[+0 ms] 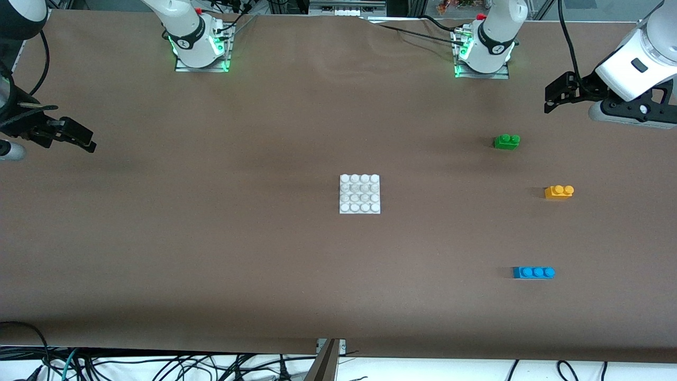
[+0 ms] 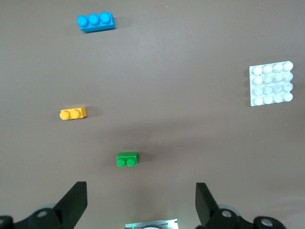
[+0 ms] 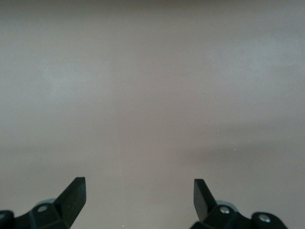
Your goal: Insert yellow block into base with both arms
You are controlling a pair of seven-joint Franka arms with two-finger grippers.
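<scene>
The yellow block (image 1: 559,191) (image 2: 73,113) lies on the brown table toward the left arm's end. The white studded base (image 1: 359,193) (image 2: 271,83) sits flat at the table's middle. My left gripper (image 1: 552,99) (image 2: 141,198) hangs open and empty in the air over the table at the left arm's end, apart from the block. My right gripper (image 1: 79,138) (image 3: 139,195) hangs open and empty over bare table at the right arm's end. Its wrist view shows only table surface.
A green two-stud brick (image 1: 506,141) (image 2: 127,159) lies farther from the front camera than the yellow block. A blue three-stud brick (image 1: 533,272) (image 2: 96,22) lies nearer. Both arm bases (image 1: 200,45) (image 1: 484,50) stand along the table's back edge.
</scene>
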